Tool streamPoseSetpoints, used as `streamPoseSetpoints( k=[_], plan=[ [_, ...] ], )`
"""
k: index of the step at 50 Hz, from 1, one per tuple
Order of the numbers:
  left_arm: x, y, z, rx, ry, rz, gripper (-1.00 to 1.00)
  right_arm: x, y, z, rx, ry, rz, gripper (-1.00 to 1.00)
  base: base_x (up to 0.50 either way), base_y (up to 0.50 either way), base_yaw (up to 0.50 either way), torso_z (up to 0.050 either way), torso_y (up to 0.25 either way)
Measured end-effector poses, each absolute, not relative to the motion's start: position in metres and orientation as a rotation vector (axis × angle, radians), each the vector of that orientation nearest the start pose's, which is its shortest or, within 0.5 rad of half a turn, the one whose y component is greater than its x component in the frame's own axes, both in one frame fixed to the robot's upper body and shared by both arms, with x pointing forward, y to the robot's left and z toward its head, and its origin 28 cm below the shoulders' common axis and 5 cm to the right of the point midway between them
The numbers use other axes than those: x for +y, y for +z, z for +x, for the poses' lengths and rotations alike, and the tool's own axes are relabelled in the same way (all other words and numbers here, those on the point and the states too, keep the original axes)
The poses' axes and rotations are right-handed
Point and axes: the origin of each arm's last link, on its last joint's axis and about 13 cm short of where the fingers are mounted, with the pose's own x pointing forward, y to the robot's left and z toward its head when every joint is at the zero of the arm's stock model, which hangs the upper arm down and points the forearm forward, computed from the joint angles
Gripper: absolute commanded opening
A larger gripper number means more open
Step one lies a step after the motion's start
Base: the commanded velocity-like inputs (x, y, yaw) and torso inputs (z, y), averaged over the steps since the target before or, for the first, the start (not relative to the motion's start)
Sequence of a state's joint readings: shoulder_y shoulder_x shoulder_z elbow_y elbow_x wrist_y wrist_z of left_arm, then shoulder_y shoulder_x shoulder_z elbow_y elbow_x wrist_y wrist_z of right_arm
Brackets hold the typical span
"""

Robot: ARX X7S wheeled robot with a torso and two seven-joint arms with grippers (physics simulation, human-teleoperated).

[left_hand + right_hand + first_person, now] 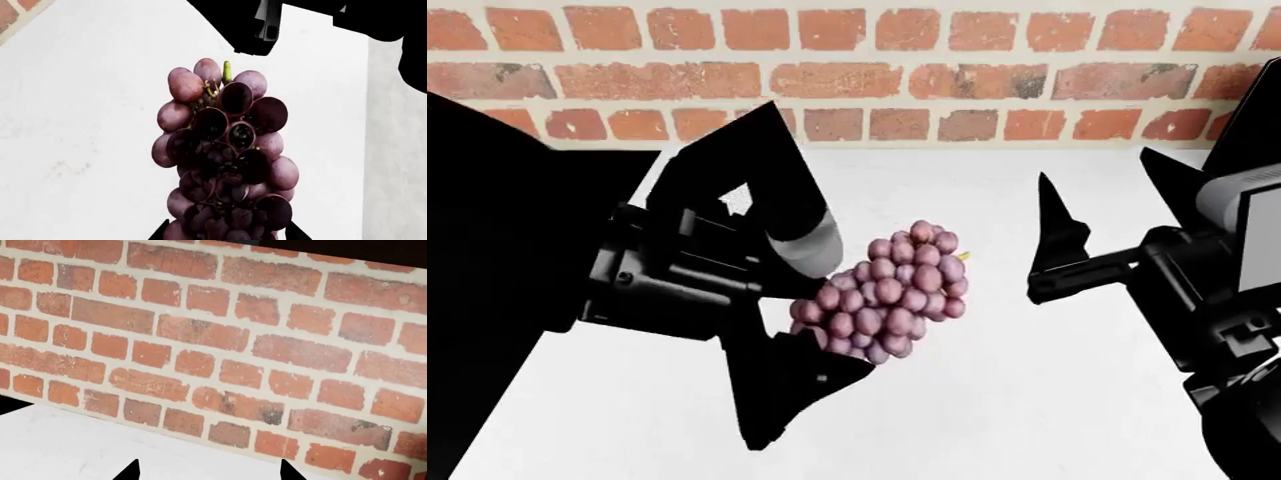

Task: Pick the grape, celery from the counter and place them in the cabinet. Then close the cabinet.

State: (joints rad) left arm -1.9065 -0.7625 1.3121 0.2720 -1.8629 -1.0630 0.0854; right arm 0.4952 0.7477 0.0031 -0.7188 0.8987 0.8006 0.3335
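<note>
The grape bunch [888, 295] is dusky pink-purple and sits between the fingers of my left gripper [841, 312], over the white counter [1028, 400]. In the left wrist view the grape [223, 150] fills the middle, stem end pointing away, and both fingertips of the left gripper [227, 232] press its sides. My right gripper [1038, 240] is open and empty to the right of the grape, apart from it. It faces the wall in the right wrist view [208, 471]. The celery and the cabinet are out of view.
A red brick wall [854, 70] runs along the back of the counter and also shows in the right wrist view [213, 340]. The right arm shows as a black shape [267, 25] beyond the grape. White countertop [80, 125] surrounds the grape.
</note>
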Motion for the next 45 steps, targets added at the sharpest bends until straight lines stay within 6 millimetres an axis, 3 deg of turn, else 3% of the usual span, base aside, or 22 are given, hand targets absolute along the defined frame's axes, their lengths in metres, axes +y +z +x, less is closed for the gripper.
streamPoseSetpoints(
  k=[15, 30, 45],
  plan=[
    [0.233, 0.382, 0.236, 0.31, -1.03, 0.347, -1.0, -0.165, 0.236, 0.215, -0.244, 0.167, -0.168, 1.0, 0.0, 0.0, 0.0, 0.0, 0.001],
    [0.24, 0.431, 0.225, 0.044, -0.966, 0.26, -1.0, -0.164, 0.234, 0.213, -0.251, 0.168, -0.166, 1.0, 0.0, 0.0, 0.0, 0.0, 0.001],
    [0.245, 0.463, 0.216, -0.118, -0.943, 0.2, -1.0, -0.162, 0.232, 0.215, -0.248, 0.171, -0.165, 1.0, 0.0, 0.0, 0.0, 0.0, 0.001]
  ],
)
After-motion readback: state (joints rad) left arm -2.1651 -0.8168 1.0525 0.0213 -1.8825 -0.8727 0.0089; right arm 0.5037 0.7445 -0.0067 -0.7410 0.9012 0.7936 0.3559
